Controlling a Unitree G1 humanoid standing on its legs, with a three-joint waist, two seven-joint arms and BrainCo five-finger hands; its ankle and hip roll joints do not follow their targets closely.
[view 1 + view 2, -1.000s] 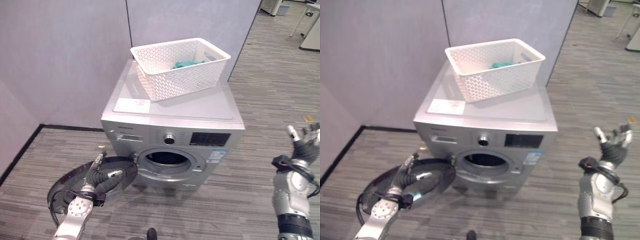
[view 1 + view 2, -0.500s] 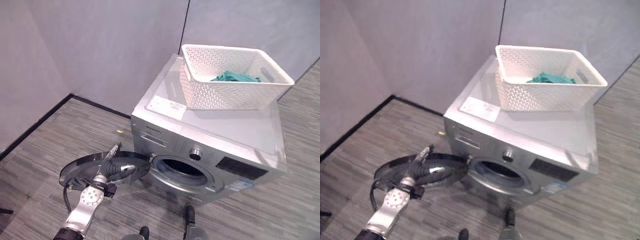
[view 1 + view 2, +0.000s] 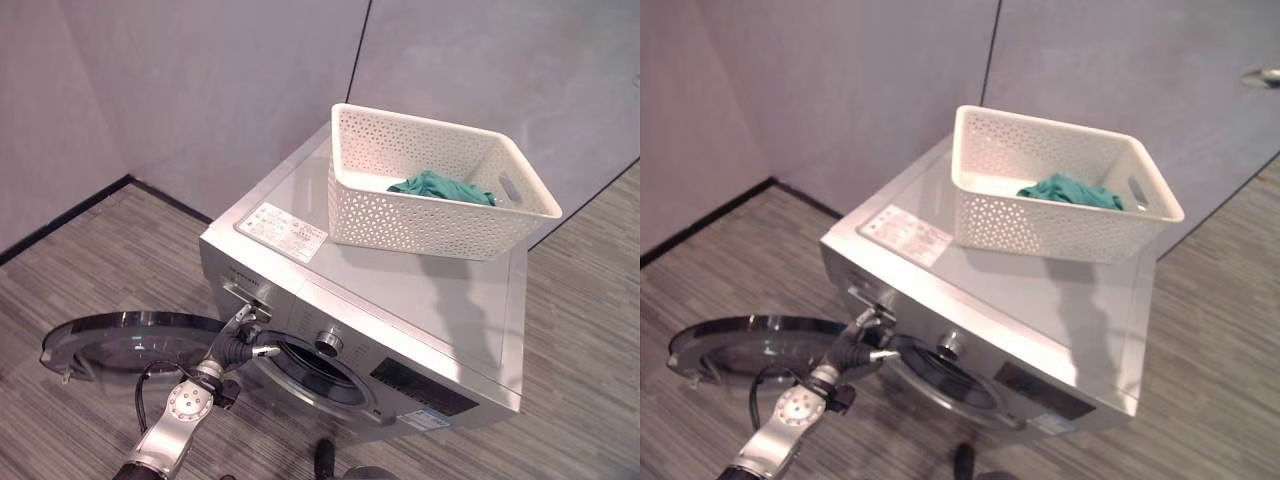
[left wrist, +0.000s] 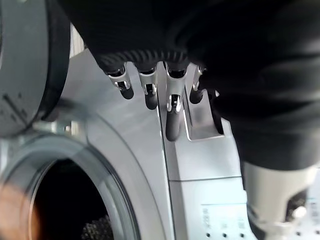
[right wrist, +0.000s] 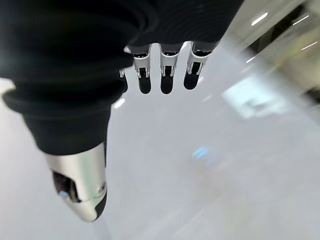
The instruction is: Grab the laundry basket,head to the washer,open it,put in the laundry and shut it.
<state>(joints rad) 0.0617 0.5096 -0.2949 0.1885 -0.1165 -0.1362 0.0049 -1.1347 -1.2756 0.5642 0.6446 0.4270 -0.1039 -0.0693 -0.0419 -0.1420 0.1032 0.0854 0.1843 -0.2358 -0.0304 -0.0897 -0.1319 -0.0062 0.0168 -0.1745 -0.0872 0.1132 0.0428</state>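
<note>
— Where is the laundry basket?

— The white lattice laundry basket (image 3: 432, 185) stands on top of the silver washer (image 3: 420, 300), toward the back, with a green garment (image 3: 440, 187) lying inside it. Neither hand is on it.

— Is the washer open?

— Yes. Its round door (image 3: 135, 337) is swung wide to the left, and the dark drum opening (image 3: 318, 372) is exposed.

— Any writing on it?

— A white label (image 3: 283, 226) sits on the lid's front left corner, and there is a smaller sticker (image 3: 427, 420) low on the front panel. The print on both is too small to read.

— And the hands?

— The left hand (image 3: 243, 337) hangs just before the washer's front, beside the door hinge, fingers (image 4: 172, 112) straight and relaxed, holding nothing. The right hand (image 5: 162, 75) shows extended fingers too, empty, against a blurred pale background.
</note>
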